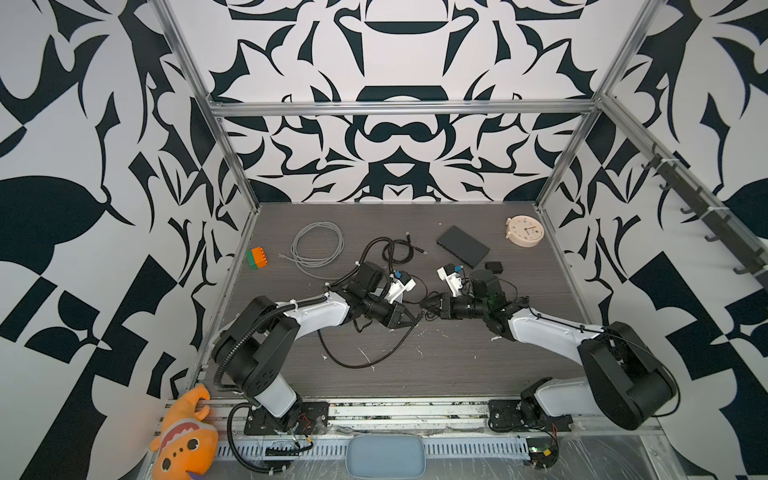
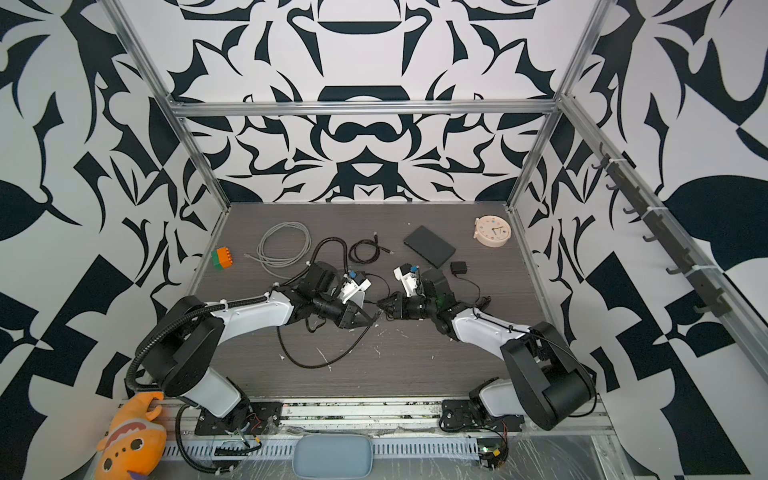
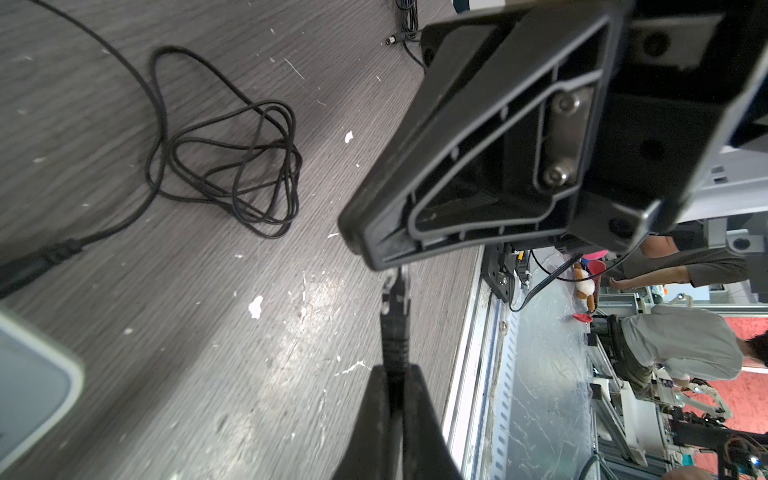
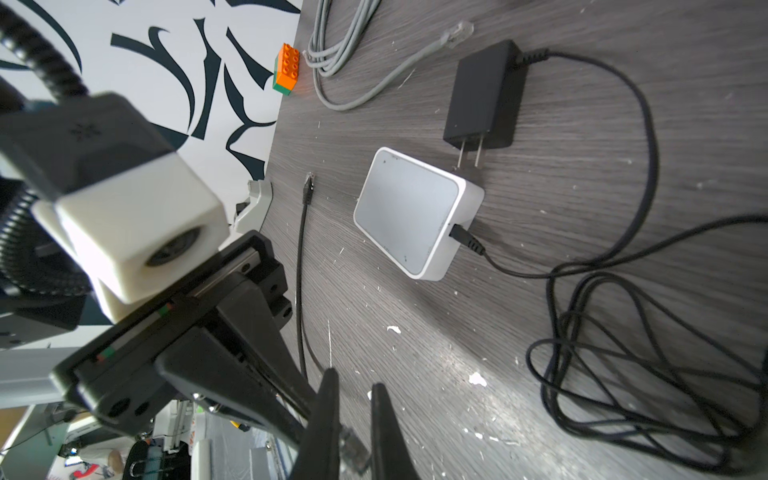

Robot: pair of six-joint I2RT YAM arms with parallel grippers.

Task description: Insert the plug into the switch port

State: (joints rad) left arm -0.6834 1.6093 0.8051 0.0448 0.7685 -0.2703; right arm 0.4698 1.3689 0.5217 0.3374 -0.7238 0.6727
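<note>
Nearest, an orange plush toy (image 1: 185,432) slumps at the front rail (image 1: 415,411), no part of the job; beyond it, halfway across the table (image 1: 457,365), the two arms meet tip to tip. Coming from the left, the left gripper (image 3: 395,374) is clamped tight on the black cable (image 3: 394,332) just behind the plug (image 3: 397,286); from the right, the right gripper (image 4: 354,384) is closing its jaws just short of the clear plug itself. So the plug hangs between the two tools, seemingly clear of the table, in what I judge a handover or regrip; nothing is inserted yet.

Just beyond the grippers lies the white switch (image 4: 415,216), flat on the table, with a power lead (image 4: 467,241) already in its side; what remains, I judge, is carrying the plug there, lining it up and pushing it home. Farther off sit a black box (image 1: 463,246) and a clock (image 1: 525,231) to the right, a grey cable (image 1: 318,249) and an orange block (image 1: 257,258) to the left; none looks needed.

In both top views the left arm (image 1: 316,311) covers nearly all of the switch; its ports cannot be made out in any view, so I cannot tell which face takes the plug; the plug's latch side is too blurred to read.
</note>
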